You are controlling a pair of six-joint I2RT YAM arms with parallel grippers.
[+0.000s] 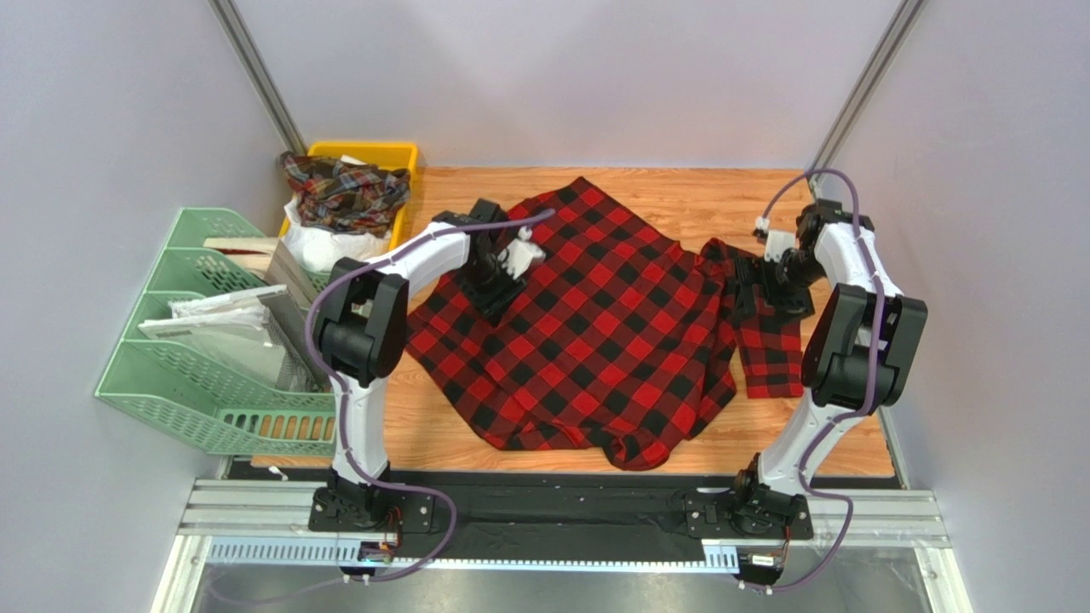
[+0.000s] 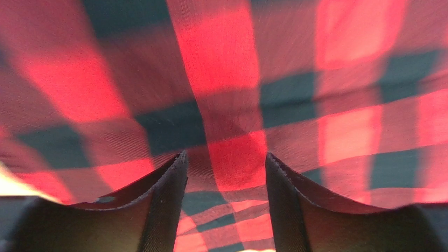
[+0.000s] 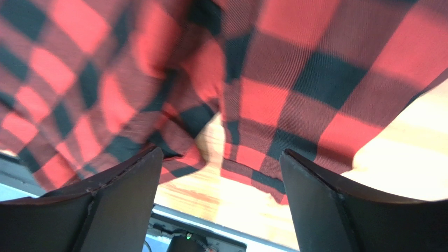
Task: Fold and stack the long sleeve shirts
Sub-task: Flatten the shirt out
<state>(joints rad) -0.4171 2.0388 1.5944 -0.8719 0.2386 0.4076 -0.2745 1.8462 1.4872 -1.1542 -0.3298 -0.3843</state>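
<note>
**Overhead view.** A bright red-and-black buffalo-check flannel shirt (image 1: 601,332) lies spread, rumpled at its near hem, across the middle of the light wooden table (image 1: 691,198). One long sleeve (image 1: 770,355) trails off the right side of the garment and lies flat on the wood. The left gripper's white camera mount (image 1: 522,256) shows over the shirt's far-left part. The left gripper (image 1: 497,284) is lowered onto the cloth there. The right gripper (image 1: 772,284) sits at the top of the trailing sleeve. At the far-left corner of the table a yellow plastic bin (image 1: 387,155) holds a second, darker plaid shirt (image 1: 343,192), bunched. A pale green slotted plastic tray rack (image 1: 166,383) stands off the table's left edge.

**Left wrist view.** Checked fabric (image 2: 226,79) fills the frame. The two dark fingers (image 2: 163,210) of the left gripper (image 2: 225,157) stand moderately apart, with cloth lying in the gap. The fabric appears loose rather than pinched, though the close, blurred view leaves this uncertain.

**Right wrist view.** The fingers (image 3: 121,210) of the right gripper (image 3: 221,152) are spread wide and grasp nothing. A folded edge of the checked fabric (image 3: 294,79) lies beyond the tips, with bare wood (image 3: 399,147) below and to the right of it.
</note>
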